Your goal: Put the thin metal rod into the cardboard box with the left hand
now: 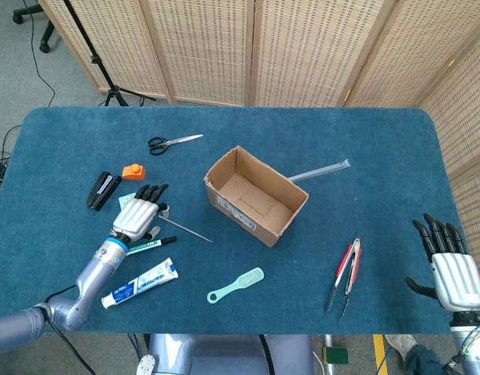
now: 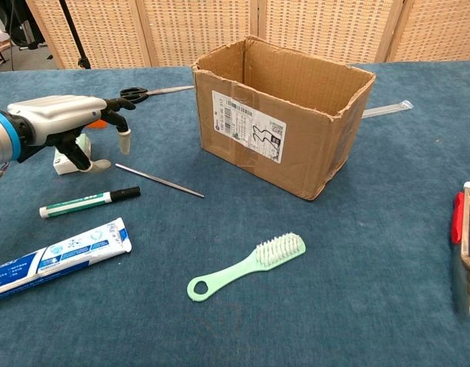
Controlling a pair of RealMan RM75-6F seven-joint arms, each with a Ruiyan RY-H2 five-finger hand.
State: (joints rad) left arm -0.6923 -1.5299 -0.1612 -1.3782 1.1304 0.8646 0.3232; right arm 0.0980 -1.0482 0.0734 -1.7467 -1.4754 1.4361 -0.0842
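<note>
The thin metal rod (image 1: 186, 230) (image 2: 160, 180) lies flat on the blue table between the marker and the cardboard box (image 1: 255, 195) (image 2: 284, 115). The box stands open-topped and looks empty. My left hand (image 1: 138, 212) (image 2: 70, 122) hovers just left of the rod's near end, fingers loosely curled and pointing forward, holding nothing. My right hand (image 1: 449, 262) sits at the table's right front corner, fingers spread, empty; the chest view does not show it.
Near the left hand lie a green-white marker (image 1: 150, 245), a toothpaste tube (image 1: 140, 283), a small white box (image 2: 70, 155), a black stapler (image 1: 104, 190) and an orange piece (image 1: 133, 171). Scissors (image 1: 173, 142) lie further back. A green brush (image 1: 236, 284) and tongs (image 1: 345, 273) lie in front.
</note>
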